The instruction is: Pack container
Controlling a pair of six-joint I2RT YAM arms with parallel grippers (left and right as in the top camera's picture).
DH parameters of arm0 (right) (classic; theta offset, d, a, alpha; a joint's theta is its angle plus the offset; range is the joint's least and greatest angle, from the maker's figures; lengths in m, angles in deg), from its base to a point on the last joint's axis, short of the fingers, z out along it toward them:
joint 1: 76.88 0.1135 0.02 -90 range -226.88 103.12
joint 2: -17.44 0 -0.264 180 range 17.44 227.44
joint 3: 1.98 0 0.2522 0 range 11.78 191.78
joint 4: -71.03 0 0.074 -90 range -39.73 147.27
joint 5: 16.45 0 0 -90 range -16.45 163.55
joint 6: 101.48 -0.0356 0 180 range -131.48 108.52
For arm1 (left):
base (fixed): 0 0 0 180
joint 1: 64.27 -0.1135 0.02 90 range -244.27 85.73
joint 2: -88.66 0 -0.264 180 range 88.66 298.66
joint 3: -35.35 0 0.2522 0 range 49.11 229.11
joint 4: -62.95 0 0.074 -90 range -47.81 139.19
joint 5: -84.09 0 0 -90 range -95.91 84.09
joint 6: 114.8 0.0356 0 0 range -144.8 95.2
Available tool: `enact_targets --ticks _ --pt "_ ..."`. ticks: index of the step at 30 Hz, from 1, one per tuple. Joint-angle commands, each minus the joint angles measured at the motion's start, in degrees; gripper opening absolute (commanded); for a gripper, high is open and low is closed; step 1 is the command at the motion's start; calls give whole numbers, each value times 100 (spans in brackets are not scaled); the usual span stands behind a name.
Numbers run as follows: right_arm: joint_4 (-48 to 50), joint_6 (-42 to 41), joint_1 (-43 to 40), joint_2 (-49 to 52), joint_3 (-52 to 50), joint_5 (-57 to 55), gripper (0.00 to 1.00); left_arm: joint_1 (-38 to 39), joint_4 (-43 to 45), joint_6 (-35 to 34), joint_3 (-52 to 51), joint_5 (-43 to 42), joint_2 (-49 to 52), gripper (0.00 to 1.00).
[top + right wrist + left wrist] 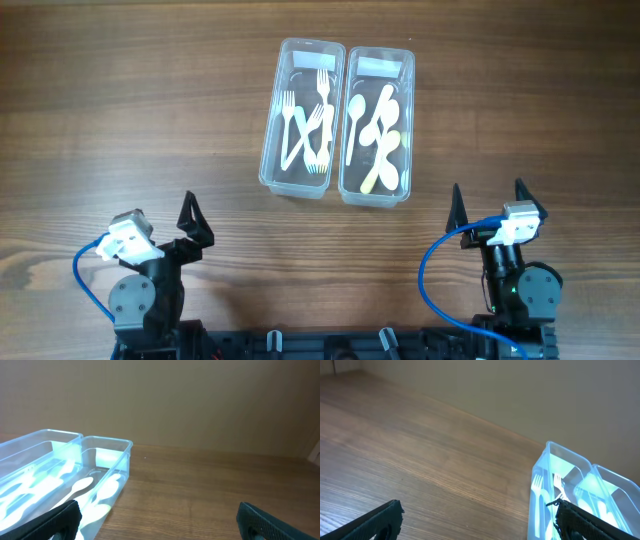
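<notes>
Idling: left hand (195, 222), right hand (489, 195) open, empty. Forks (305, 125), spoons (375, 130) already in bins (271, 150); packing looks done; next move: none evident.

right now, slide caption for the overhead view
Fork bin beside spoon bin on table; left gripper and right gripper open.

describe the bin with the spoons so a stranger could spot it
On the wooden table, two clear plastic bins sit side by side. The spoon bin is the one on the robot's right. It holds round-bowled spoons, one pale yellow, while its neighbour holds pronged forks.
</notes>
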Motion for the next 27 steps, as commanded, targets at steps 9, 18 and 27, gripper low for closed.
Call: enact_targets --ticks 9,18,27 --pt "17 -101 -24 -72 -7 -76 100 33 153 -52 -485 -400 -79 100" --pt "17 -101 -24 -72 -7 -76 100 33 348 -31 -750 -452 -81 100" --pt "17 -101 -24 -72 -7 -76 100 28 758 1283 -868 -455 -81 100"
